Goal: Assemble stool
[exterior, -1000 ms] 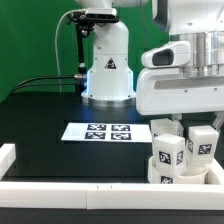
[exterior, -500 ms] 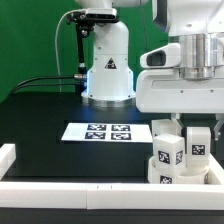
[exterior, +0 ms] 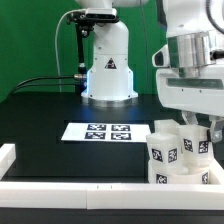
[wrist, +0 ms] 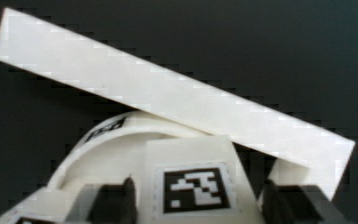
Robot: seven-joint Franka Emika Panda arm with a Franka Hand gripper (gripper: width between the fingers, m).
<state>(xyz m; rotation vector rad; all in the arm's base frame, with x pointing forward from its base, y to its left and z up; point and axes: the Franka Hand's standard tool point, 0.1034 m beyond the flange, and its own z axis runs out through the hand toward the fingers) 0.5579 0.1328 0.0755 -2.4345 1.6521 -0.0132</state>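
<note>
black tabletop point(exterior: 40, 125), and behind it a green wall point(exterior: 30, 40). white border rails point(exterior: 60, 168) run along the near edge. the marker board point(exterior: 108, 131) lies flat in the middle. at the exterior view's right the stool point(exterior: 178, 152) parts stand clustered in the corner. the gripper point(wrist: 185, 200) pinches one tagged leg point(wrist: 197, 185) between its fingers.

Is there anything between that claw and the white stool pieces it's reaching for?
Nothing visible is in the way. In the wrist view the fingers sit on either side of a tagged stool leg. The white border rail lies beyond it, not between them.
</note>
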